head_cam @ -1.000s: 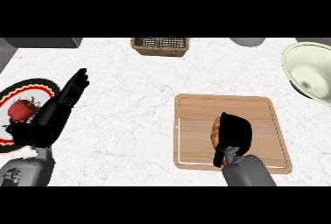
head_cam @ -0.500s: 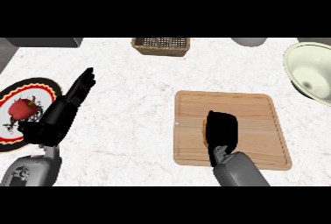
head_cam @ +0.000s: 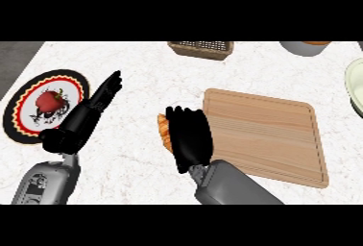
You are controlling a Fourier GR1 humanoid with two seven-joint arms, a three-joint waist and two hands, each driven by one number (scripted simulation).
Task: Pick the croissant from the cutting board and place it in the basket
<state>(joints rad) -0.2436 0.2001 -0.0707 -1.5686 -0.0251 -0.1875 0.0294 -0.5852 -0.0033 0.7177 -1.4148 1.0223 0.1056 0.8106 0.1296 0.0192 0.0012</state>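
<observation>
The golden-brown croissant (head_cam: 164,131) is mostly hidden under my right hand (head_cam: 190,138), whose fingers curl round it; only its left edge shows. Hand and croissant are over the marble counter, just left of the wooden cutting board (head_cam: 266,132). The brown wicker basket (head_cam: 201,48) stands at the counter's far edge, above and slightly right of the hand, partly cut off by the view's top. My left hand (head_cam: 83,115) stays open with fingers straight, beside a plate at the left.
A round plate (head_cam: 25,103) with a dark patterned rim holds a red bell pepper at the left. A pale bowl (head_cam: 356,86) shows at the right edge. A grey container (head_cam: 303,47) stands at the far right.
My right hand, curled round the croissant, has moved left off the cutting board to the counter beside it. The left hand has shifted slightly.
</observation>
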